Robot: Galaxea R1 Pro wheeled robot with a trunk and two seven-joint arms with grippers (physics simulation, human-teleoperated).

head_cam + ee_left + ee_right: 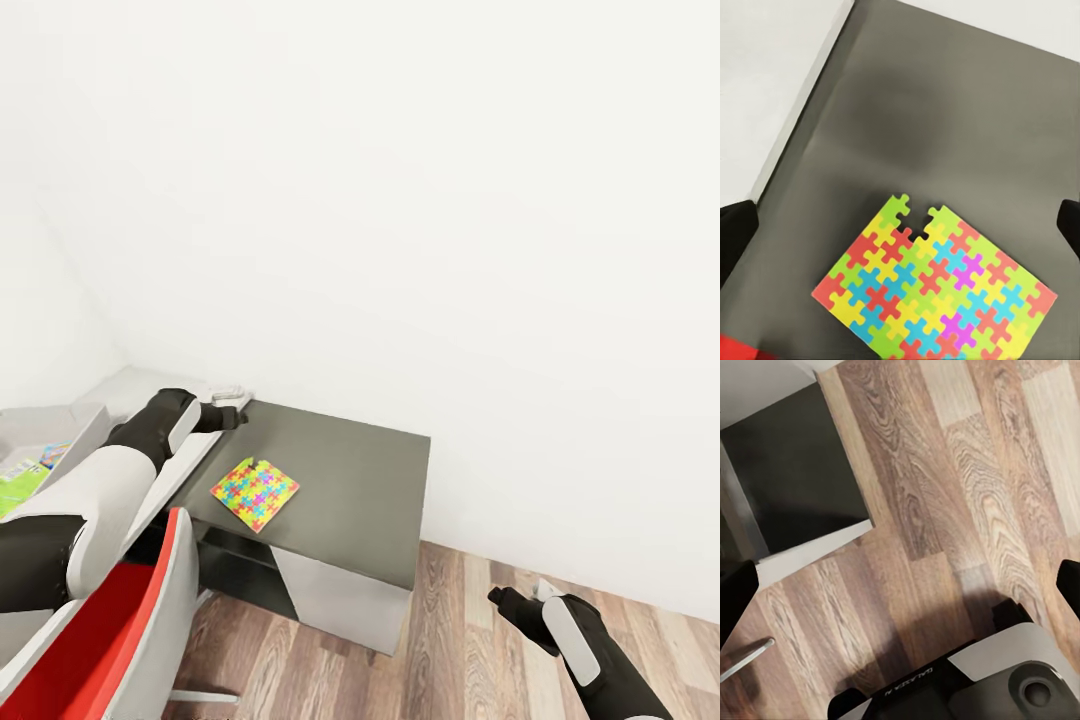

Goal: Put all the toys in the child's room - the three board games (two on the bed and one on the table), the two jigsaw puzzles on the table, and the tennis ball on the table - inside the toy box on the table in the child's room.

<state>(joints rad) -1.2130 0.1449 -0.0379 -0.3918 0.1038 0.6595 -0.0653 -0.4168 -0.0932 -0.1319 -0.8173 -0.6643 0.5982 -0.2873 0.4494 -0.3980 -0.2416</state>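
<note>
I am looking down from the head view at the dark grey bench point(350, 470) running across the middle of the frame against the white wall, with one jigsaw puzzle point(254, 493) lying flat near its left front edge. My left end effector point(232, 418) is reaching out at centre left, above the far left corner of the bench and apart from the puzzle; in the left wrist view its dark fingertips point(736, 232) are sitting wide apart at the frame's two sides, nothing between them, with the puzzle point(934, 289) lying below. At far left I am seeing the toy box point(60, 425) with a printed board game point(25, 475) inside. My right end effector point(510, 603) is hanging at lower right over the wood floor point(480, 630), fingers spread and empty. A red chair point(110, 630) is filling the lower left.
</note>
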